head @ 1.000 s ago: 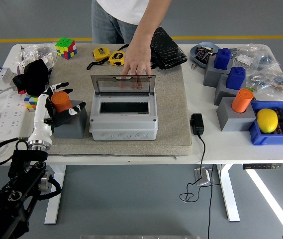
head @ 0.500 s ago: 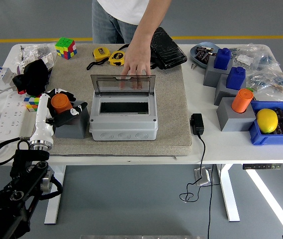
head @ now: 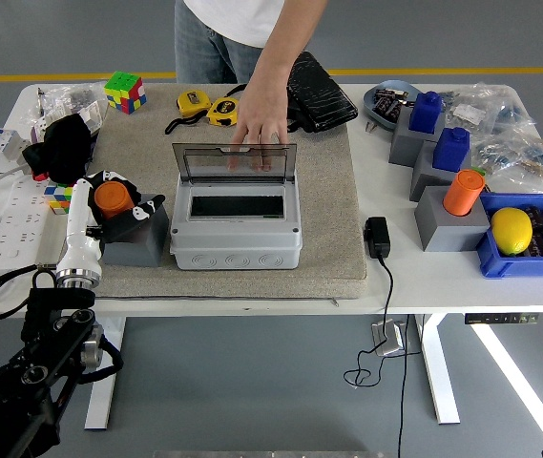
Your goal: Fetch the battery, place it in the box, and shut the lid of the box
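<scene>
Since a moment ago the left hand (head: 109, 203) has closed in, and now its black and white fingers (head: 139, 211) wrap around the battery (head: 112, 197). One second back those fingers were still spread apart beside it. The battery looks like a short orange can with a round flat top. It stands up in a grey holder (head: 137, 239) at the left edge of the tan mat (head: 333, 205), just beside the box (head: 236, 231). The box is grey, and its clear lid (head: 235, 162) stands up open at the back, so the dark inside shows. A person's hand (head: 260, 119) is behind the lid, fingers pointing down. Another orange can (head: 463, 192) sits on a grey block far to the right.
</scene>
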### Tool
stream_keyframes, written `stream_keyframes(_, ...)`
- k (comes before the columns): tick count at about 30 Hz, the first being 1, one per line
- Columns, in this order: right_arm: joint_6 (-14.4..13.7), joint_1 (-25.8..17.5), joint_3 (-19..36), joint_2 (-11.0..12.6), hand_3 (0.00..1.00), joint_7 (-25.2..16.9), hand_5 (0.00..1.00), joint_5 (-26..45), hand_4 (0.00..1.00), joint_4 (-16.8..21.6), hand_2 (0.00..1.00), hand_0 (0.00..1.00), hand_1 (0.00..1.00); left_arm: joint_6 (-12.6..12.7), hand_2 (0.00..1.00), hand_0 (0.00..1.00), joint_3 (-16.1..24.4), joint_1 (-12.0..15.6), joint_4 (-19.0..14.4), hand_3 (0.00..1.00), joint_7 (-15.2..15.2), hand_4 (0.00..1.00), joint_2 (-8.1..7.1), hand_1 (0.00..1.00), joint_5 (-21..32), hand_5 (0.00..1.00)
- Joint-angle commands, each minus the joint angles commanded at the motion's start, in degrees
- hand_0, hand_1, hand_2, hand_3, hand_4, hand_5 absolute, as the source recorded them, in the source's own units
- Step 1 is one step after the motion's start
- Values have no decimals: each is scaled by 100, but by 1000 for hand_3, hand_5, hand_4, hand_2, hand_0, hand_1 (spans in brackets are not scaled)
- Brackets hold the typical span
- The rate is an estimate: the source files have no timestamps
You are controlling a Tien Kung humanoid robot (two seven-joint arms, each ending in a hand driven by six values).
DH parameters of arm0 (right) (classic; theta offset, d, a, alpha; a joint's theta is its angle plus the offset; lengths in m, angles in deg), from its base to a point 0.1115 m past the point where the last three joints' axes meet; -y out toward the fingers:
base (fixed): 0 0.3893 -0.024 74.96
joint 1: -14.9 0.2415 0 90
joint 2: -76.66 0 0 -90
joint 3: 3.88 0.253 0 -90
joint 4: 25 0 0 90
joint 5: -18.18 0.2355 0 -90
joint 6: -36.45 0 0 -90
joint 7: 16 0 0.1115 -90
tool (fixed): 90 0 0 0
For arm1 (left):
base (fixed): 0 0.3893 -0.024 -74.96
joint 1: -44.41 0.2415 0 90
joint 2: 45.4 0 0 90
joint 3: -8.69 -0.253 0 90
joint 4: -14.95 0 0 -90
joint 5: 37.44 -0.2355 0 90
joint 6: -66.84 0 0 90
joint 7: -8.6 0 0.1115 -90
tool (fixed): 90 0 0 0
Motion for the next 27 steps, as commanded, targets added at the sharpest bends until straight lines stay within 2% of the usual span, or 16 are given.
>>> stream_keyframes(1, -1, 0, 7, 1, 792, 1, 998, -5, 998, 0, 750, 816, 770, 19, 227, 153, 5, -4, -3, 211, 6, 998, 1, 196, 8, 100)
stream_keyframes(24, -4, 6, 22, 8, 792, -3, 998, -19, 998, 0, 751, 816, 770, 183, 220, 146, 8, 9, -44, 204, 53, 998, 13, 190, 30, 106)
stream_keyframes(27, -4, 6, 10, 1, 792, -6, 998, -14, 998, 0, 751, 816, 770, 218, 219, 148, 15, 2, -72, 204, 72, 998, 9, 190, 42, 132)
